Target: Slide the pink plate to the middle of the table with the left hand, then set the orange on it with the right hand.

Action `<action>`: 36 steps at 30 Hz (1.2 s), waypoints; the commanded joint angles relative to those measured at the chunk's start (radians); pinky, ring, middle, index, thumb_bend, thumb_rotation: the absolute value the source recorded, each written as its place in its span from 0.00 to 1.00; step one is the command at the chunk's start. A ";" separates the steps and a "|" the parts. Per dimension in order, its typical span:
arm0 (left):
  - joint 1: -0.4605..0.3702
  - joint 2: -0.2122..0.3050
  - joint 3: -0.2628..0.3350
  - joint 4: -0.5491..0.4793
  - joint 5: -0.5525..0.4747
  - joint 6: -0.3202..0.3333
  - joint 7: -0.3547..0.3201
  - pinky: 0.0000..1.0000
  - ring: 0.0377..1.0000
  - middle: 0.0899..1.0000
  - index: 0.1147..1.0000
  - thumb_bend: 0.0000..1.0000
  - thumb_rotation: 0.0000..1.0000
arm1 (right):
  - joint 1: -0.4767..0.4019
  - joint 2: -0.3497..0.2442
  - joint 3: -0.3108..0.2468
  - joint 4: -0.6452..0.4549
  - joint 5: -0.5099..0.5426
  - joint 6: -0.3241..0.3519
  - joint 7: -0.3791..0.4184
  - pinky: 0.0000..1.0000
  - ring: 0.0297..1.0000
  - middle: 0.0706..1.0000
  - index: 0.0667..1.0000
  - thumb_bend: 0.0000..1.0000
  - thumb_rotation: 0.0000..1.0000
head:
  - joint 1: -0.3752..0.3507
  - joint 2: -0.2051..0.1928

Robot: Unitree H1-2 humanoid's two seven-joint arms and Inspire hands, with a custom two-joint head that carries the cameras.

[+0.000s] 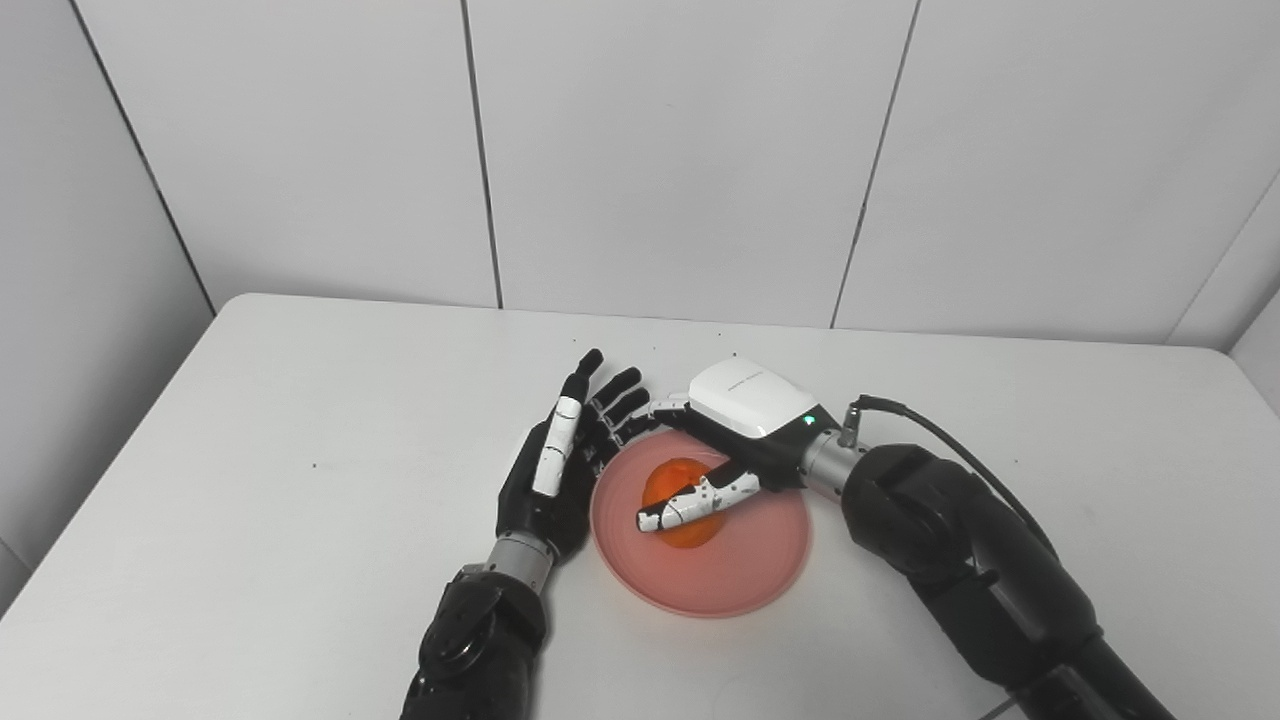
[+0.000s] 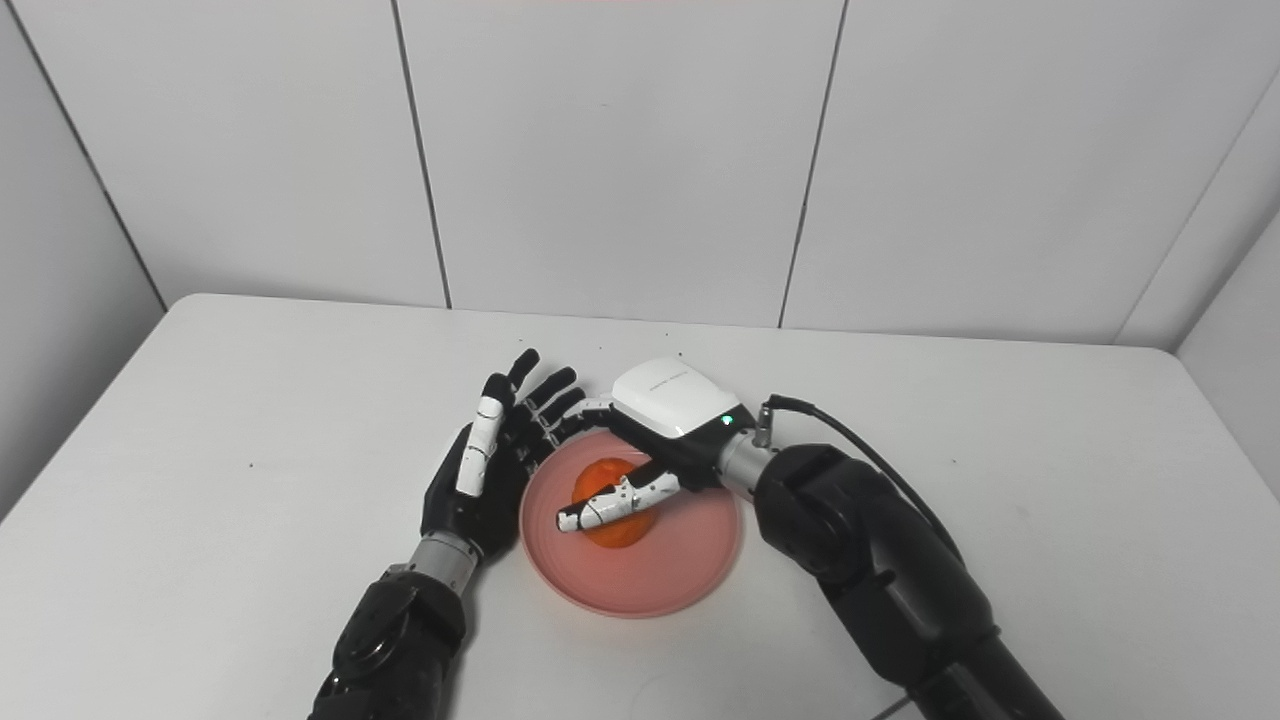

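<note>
One pink plate [image 1: 700, 560] lies on the white table [image 1: 300, 480], with one orange [image 1: 680, 500] in its middle. The right hand [image 1: 735, 425] arches over the plate, thumb across the orange (whether it grips is unclear). The left hand [image 1: 560, 465] stands edge-on against the plate's left rim, fingers spread, empty. Its palm is hidden.

My left hand [image 1: 550, 470] flat against the pink plate's [image 1: 745, 585] left rim, closing off that side, my right hand [image 1: 735, 425] over the orange [image 1: 680, 490] blocking from above and behind, bare white table [image 1: 300, 480] all around.
</note>
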 commanded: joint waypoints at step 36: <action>-0.060 0.034 -0.019 0.125 0.538 -0.381 0.419 0.96 0.96 0.94 0.90 0.79 0.85 | 0.274 0.330 -0.609 0.156 0.849 -0.072 -0.426 0.89 0.87 0.86 0.87 0.85 1.00 | -0.001 0.002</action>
